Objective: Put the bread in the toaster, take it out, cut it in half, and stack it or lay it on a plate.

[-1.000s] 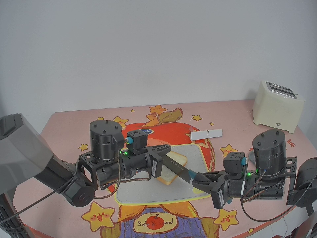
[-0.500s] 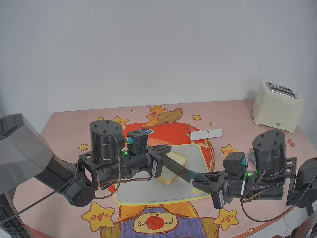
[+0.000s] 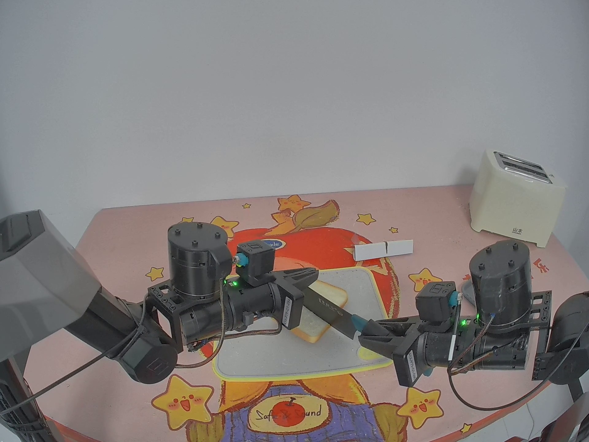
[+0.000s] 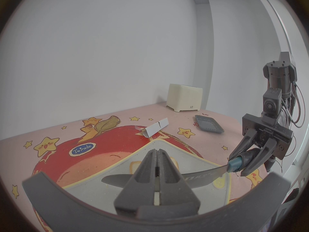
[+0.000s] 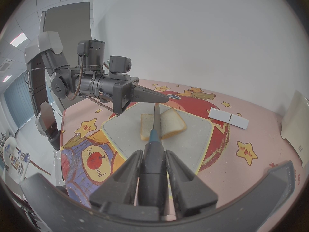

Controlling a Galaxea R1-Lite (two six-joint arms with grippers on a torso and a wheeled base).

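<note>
My right gripper (image 3: 367, 337) clamping knife (image 3: 328, 310) handle, blade lying lengthwise across bread (image 3: 313, 329), tip pointing toward my pinched-together left gripper (image 3: 313, 273).

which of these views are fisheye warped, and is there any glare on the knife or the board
Left wrist view: strongly barrel-warped, with dark rounded corners. Right wrist view: same warp, the table edge curves, ceiling lights glow near its rim. Head view: straight lines, even soft light; the knife shows no hot spot, the cutting board only soft shadows under the arms.
</note>
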